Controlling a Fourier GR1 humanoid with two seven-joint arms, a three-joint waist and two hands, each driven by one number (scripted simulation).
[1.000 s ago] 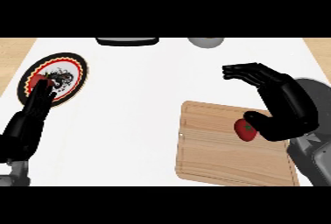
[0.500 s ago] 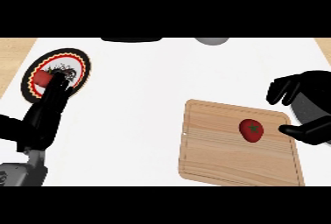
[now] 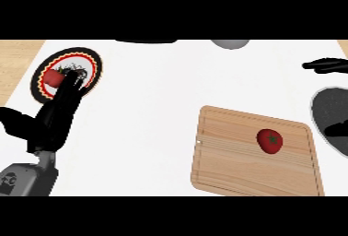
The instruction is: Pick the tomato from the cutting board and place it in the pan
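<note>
Tomato, round and red with a green stem (image 3: 269, 140), lies on the right half of the pale wooden cutting board (image 3: 238, 161) at the lower right of the frame, untouched. My right hand (image 3: 329, 64) shows at the upper right edge, well apart from it; I cannot tell how its fingers stand. A dark grey pan (image 3: 327, 110) sits at the right edge, just beside the board. My left hand (image 3: 58, 108) stretches straight fingers over the red-and-black patterned plate (image 3: 88, 60) at the upper left of the white table (image 3: 156, 92).
</note>
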